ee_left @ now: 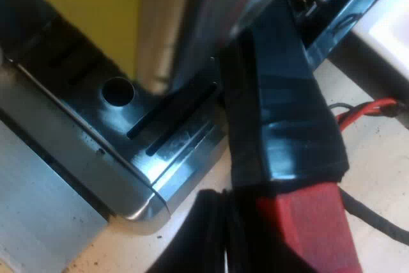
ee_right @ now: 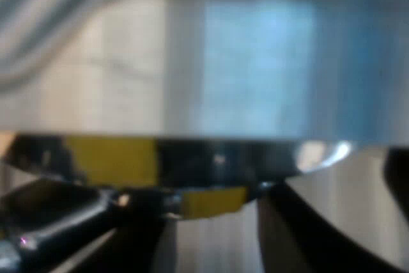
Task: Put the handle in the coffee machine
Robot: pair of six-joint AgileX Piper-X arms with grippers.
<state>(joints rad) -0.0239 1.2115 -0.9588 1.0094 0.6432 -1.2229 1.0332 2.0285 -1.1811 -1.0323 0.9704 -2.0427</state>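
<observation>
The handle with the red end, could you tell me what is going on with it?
The robot seems to be fitting the handle into the espresso machine. From the left wrist, its dark shaft runs from the red end toward the machine's front, beside the drip tray's corner. Whether it is gripped or locked in, I cannot tell. The right wrist sits close to shiny metal.

A pale beige table (ee_left: 377, 158), flecked here and there with small dark specks, has beside it a white object (ee_left: 391, 27) with a straight edge, its kind not to be told, and borders a smoother, duller grey surface (ee_left: 38, 215) whose level is unclear.
</observation>
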